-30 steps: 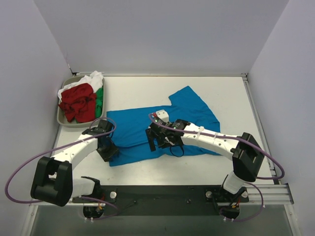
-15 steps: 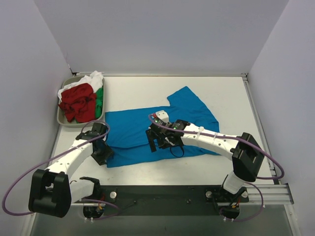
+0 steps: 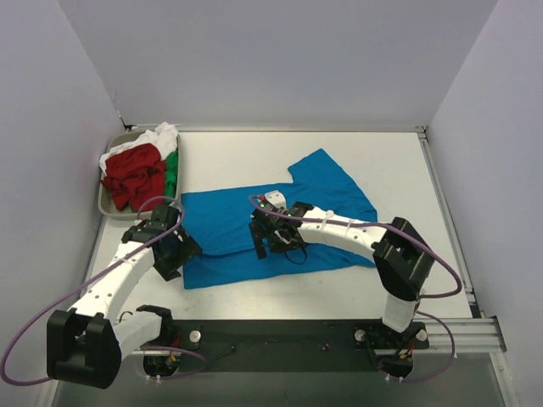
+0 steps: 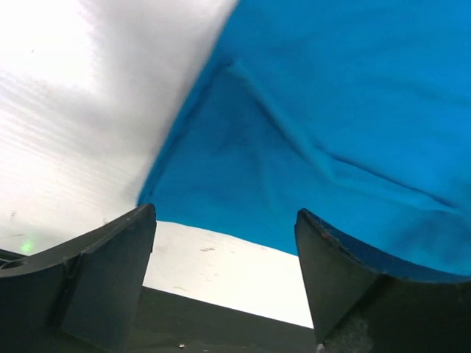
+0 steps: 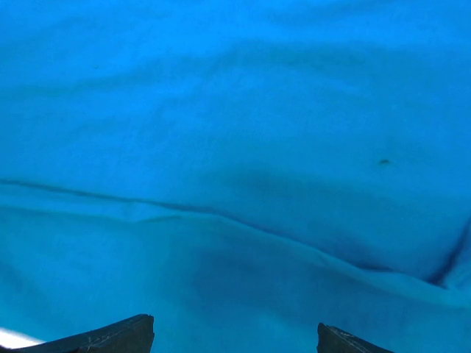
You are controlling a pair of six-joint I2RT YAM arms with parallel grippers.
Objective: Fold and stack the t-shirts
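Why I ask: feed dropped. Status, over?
Left gripper open at blue shirt's corner. Right gripper open above its middle. Other shirts in tray. Nothing blocking.

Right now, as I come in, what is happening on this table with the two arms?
Two robot arms are working on a blue t-shirt that lies spread on the table with some creases. The left gripper is open at the shirt's near left corner and holds nothing. The right gripper, also open, is over the middle of the cloth. A red shirt, a green shirt and a white shirt lie crumpled in the grey tray at the far left, not yet folded.
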